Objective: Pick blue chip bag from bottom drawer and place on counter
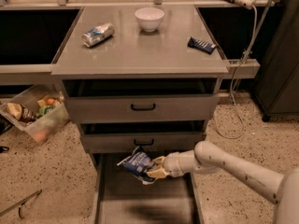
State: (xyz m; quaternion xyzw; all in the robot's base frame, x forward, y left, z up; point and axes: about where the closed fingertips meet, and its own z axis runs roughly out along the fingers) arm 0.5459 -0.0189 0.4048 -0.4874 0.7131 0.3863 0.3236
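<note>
The blue chip bag (136,164), crinkled navy foil with white edges, hangs above the open bottom drawer (140,204), just below the middle drawer's front. My gripper (155,168) reaches in from the right on a white arm and is shut on the bag's right edge, holding it clear of the drawer floor. The grey counter (140,50) tops the cabinet above.
On the counter stand a crushed silver-blue can (98,34), a white bowl (149,18) and a small dark-blue wrapped bar (202,45). The two upper drawers (142,107) are pulled out partway. A clear bin of snacks (35,115) sits on the floor at left.
</note>
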